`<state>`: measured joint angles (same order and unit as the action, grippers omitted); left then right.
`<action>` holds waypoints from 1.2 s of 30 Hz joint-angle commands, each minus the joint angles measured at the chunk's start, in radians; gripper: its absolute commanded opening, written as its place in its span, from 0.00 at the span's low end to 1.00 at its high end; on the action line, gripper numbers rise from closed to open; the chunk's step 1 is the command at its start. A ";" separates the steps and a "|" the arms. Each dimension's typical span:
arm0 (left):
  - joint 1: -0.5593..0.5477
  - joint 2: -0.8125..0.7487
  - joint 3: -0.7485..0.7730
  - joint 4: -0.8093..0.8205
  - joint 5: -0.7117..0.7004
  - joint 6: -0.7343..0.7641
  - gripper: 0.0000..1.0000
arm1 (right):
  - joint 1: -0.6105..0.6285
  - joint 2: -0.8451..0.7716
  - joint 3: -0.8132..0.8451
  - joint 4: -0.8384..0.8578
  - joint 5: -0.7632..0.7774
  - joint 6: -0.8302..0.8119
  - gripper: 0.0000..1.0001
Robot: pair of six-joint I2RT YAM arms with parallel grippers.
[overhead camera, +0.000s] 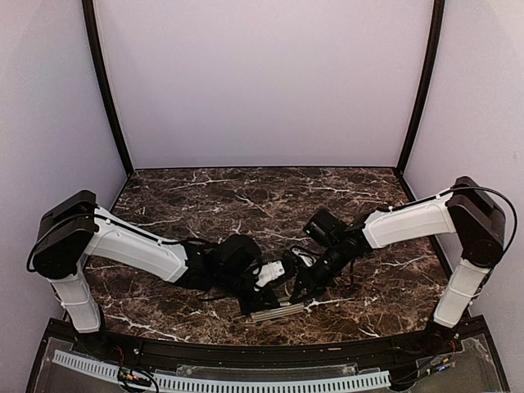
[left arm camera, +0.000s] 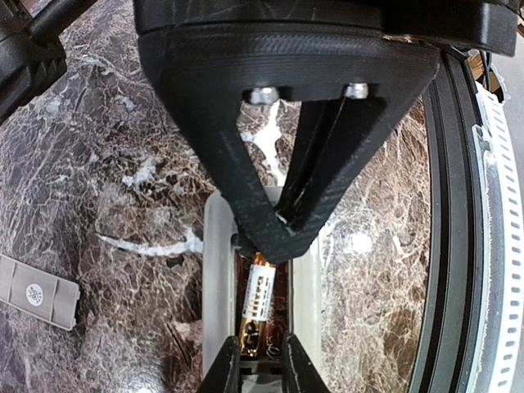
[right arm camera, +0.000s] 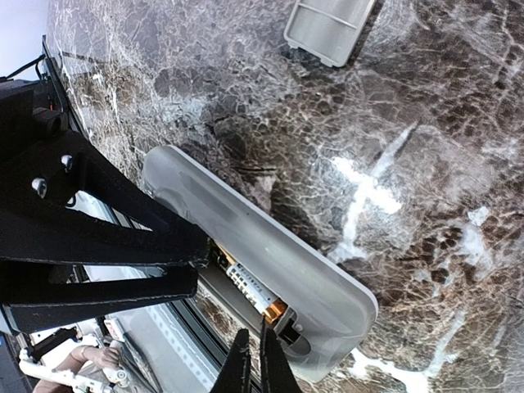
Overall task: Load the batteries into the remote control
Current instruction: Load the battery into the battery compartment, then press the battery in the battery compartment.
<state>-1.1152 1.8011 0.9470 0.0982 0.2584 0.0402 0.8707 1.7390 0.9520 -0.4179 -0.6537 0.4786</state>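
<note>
Showing one remote control [right arm camera: 246, 221], one battery [left arm camera: 258, 299] inside, one loose cover [right arm camera: 327, 29], right gripper [right arm camera: 254, 360] together, left gripper [left arm camera: 258, 368] unclear.

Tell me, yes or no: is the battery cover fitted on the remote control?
No, the grey cover lies apart from the remote control, whose open bay shows a battery.

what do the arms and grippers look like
Both arms have white link shells with bulky black joints: left arm, right arm, which carries a thin black cable. The left gripper and right gripper are black ridged plastic wedges with silver screws.
</note>
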 commanded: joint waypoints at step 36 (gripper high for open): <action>0.011 -0.447 -0.475 0.324 -0.486 -0.316 0.58 | 0.207 -0.250 -0.211 0.347 0.187 -1.077 0.57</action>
<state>-1.1080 1.3273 0.4999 0.3599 -0.1276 -0.1947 1.0431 1.4361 0.7322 -0.0975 -0.5575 -0.4217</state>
